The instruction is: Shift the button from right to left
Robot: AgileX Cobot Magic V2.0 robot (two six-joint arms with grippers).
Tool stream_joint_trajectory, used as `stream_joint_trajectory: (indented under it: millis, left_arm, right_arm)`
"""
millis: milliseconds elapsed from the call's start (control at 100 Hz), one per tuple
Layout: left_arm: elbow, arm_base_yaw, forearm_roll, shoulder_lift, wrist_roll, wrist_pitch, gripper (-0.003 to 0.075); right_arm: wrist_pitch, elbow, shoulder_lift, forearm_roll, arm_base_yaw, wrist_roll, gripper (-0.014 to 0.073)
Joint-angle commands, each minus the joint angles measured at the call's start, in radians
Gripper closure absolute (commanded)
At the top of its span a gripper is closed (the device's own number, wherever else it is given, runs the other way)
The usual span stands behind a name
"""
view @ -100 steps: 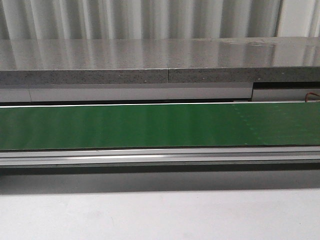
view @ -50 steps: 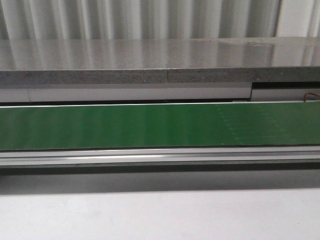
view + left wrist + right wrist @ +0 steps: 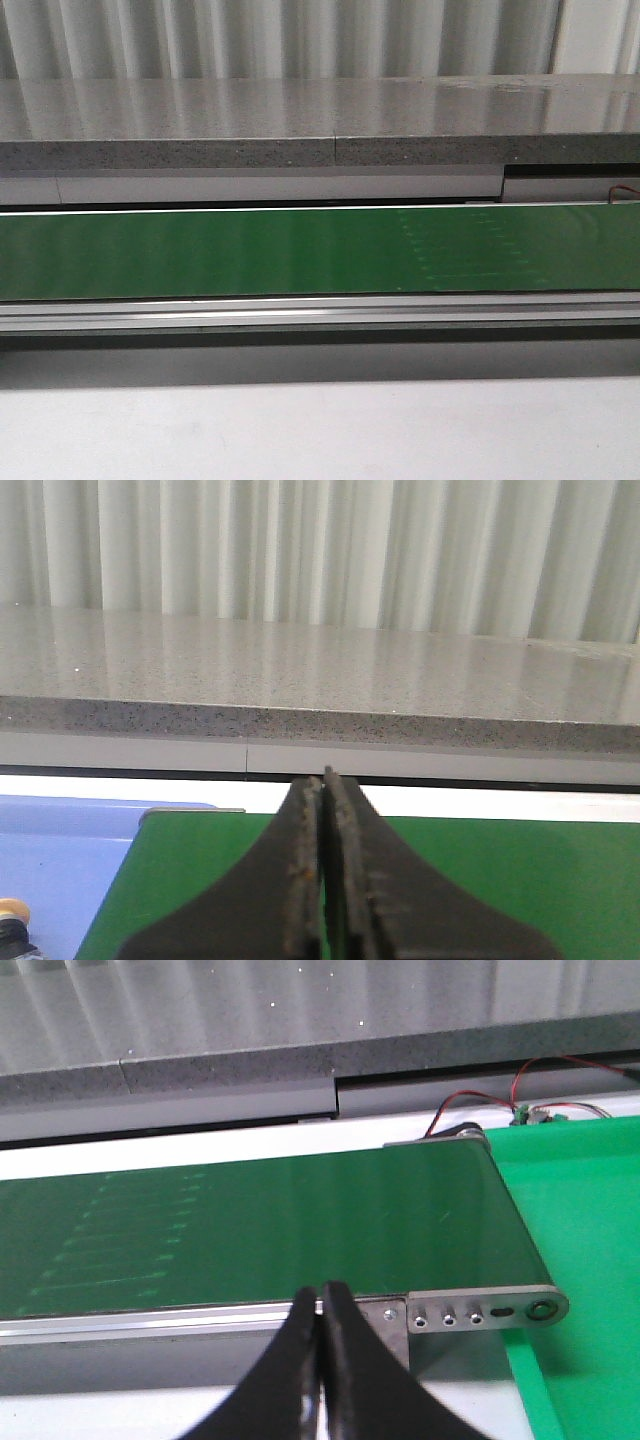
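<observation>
On my screens: a green conveyor belt (image 3: 250, 252) running the full width of the front view, bare along the whole stretch I can see, with a faint stitched seam pattern (image 3: 470, 250) toward its right side. Behind it, a long speckled grey stone ledge (image 3: 300, 125) backed by corrugated white panelling (image 3: 300, 40); in front of it, an aluminium rail (image 3: 300, 312) and a pale table surface (image 3: 320, 430). Neither arm appears in the front view. Left gripper (image 3: 326, 780): black fingers pressed together with nothing between them, hanging over the left end of the belt. Beside that end lies a light blue tray (image 3: 60, 860), and at its near edge I make out the button (image 3: 12, 925), only a sliver of yellow-orange cap and black collar showing at the border of the left wrist view. Right gripper (image 3: 321, 1295): jaws likewise closed and empty, poised at the near rail close to the belt's right end roller bracket (image 3: 480, 1312), with a bright green tray (image 3: 570, 1220) just beyond it and red and black wires (image 3: 480, 1105) behind.
</observation>
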Motion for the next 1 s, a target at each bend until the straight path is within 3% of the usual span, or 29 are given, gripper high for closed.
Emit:
stream_joint_trajectory:
  millis: [0,990]
  left_arm:
    - [0.026,0.001,0.001,-0.033,-0.002,-0.081,0.074]
    - [0.026,0.001,0.001,-0.033,-0.002,-0.081,0.074]
  right_arm:
    - [-0.143,0.019,-0.026,-0.02,0.001,0.008,0.066]
    - [-0.18,0.072,-0.097,-0.02,0.001,0.008,0.066]
